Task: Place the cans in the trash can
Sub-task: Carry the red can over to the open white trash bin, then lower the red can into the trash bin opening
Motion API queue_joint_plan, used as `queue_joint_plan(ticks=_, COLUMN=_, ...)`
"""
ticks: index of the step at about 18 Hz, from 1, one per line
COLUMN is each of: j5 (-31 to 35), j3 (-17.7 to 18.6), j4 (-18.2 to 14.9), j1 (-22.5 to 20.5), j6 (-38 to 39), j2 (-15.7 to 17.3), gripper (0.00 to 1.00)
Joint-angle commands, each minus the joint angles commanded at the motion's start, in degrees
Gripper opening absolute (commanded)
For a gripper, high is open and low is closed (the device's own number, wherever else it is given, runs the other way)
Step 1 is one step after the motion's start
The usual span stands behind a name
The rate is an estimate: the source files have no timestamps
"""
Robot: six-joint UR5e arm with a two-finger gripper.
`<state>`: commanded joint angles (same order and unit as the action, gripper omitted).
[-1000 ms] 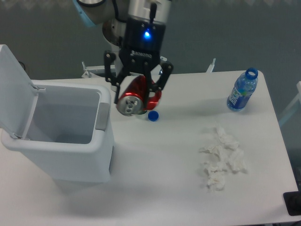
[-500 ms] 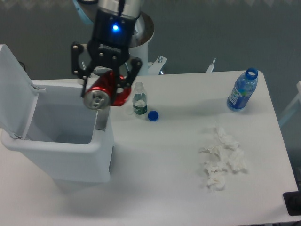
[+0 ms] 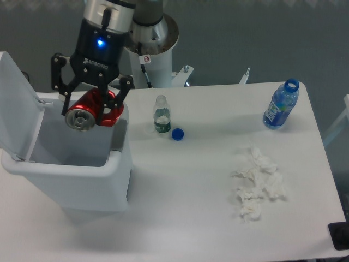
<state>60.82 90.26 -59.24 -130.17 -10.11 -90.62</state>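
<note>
In the hand [image 3: 89, 111]: shiny red can [image 3: 91, 111].

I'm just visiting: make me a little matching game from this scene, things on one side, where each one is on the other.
Things:
1. red can
2. blue cap
3. crumpled tissue
4. blue-labelled bottle

Places:
A. lying loose beside the small clear bottle
B. far right of the table, upright
C. held in the claw above the open trash can
D. right part of the table, nearer the front edge

Pairs: 1-C, 2-A, 3-D, 4-B
</note>
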Motion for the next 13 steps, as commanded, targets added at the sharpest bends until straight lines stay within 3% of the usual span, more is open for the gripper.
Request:
queue_joint_plan(ticks=7, j5=0.0, j3=1.1, j4=0.0, j1=1.8, j6=-0.4, j2=-1.1, gripper=0.52)
queue_joint_plan(ticks=13, j5=0.1, j3=1.2, j4=0.1, j1=3.9, j6=-0.4, j2=-3.9, gripper=0.52)
